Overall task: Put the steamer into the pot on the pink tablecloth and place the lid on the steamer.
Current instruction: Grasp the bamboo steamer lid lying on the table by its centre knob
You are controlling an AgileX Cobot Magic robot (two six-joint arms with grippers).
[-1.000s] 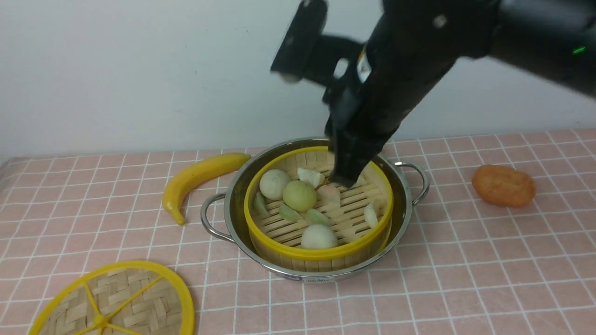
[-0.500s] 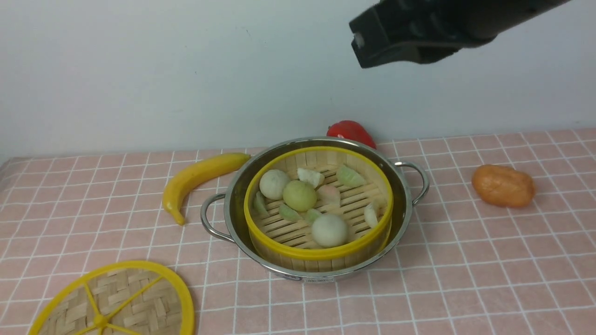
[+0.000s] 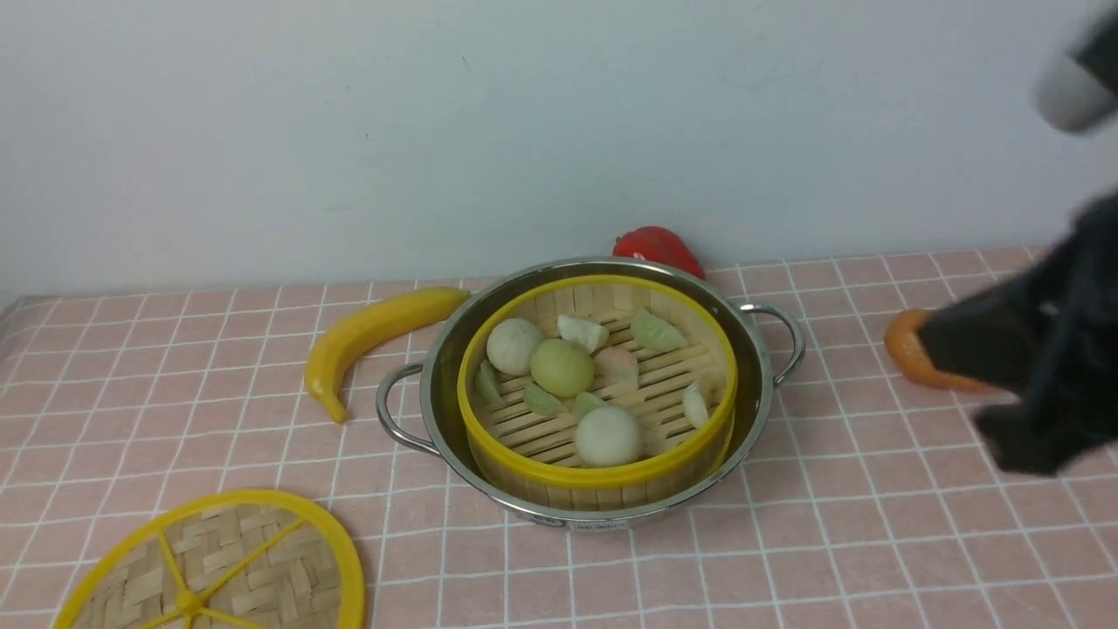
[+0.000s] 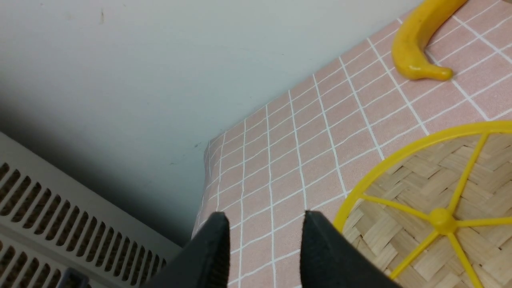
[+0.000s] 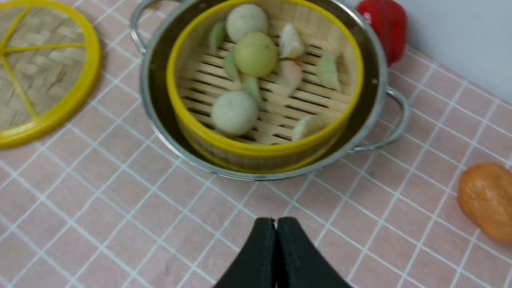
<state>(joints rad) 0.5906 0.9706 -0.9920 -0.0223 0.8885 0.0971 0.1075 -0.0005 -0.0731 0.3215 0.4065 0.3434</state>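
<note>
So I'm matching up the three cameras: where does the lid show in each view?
Front view: lid in the lower left corner, partly cut off, flat on the tablecloth.
Left wrist view: lid close beside the open left gripper, cut off by the frame.
Right wrist view: lid next to the pot, cut off by the frame.
Shared landmark: the tablecloth's white grid, under the lid in all three.

The site appeared to be a staged robot test bench dressed as a kitchen: a pink tablecloth point(image 3: 873, 542) against a bare white wall point(image 3: 349, 131), a plastic-looking banana point(image 3: 367, 332) beside a steel pot point(image 3: 753, 393), and a vent grille point(image 4: 80, 236) adjoining.
</note>
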